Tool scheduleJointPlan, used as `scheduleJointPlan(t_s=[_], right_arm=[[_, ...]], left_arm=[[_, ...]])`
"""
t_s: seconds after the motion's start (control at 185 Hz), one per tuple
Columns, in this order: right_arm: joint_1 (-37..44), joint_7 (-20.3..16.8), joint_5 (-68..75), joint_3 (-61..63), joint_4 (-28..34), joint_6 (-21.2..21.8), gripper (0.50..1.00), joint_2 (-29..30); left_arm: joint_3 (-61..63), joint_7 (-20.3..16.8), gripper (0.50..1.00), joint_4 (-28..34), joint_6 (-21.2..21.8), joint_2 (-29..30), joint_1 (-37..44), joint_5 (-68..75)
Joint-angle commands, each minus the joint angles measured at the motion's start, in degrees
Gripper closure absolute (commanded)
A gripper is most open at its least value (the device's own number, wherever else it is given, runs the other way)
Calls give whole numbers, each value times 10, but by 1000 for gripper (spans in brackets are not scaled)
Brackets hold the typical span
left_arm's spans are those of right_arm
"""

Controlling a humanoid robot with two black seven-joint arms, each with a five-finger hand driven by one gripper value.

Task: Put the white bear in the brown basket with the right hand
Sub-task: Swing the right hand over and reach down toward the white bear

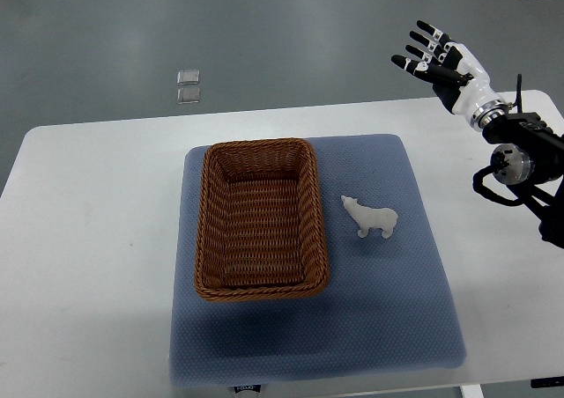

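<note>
Blue mat [388,327] holds white bear [371,217] beside brown basket [259,218] — head pointing up-left; right hand [437,58] raised, fingers [418,37] spread.

Right hand [434,56] raised at upper right, fingers spread, empty.

I see a blue mat [414,327] on the white table [88,266], and 2 small clear squares [188,86] on the grey floor [291,37].
</note>
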Motion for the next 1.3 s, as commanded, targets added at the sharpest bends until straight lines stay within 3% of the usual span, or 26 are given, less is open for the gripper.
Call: scheduleJointPlan(t_s=[0.0,0.238,0.438,0.65,0.899,1.066,1.294], right_arm=[[10,-1,-54,-17,13,9,576,-18],[45,-1,-179,-72,58,18,576,-58],[93,-3,-310,-166,133,61,576,-95],[130,-54,-446,-238,152,94,576,-109],[144,-110,-488,-265,171,155,579,-135],[158,-111,-488,-266,200,216,579,-166],[160,-112,-486,-279,205,225,581,-160]], left_arm=[[0,0,500,0,0,0,0,0],[0,0,500,0,0,0,0,0],[0,0,500,0,0,0,0,0],[0,0,500,0,0,0,0,0],[0,0,500,0,0,0,0,0],[0,0,500,0,0,0,0,0],[0,0,500,0,0,0,0,0]])
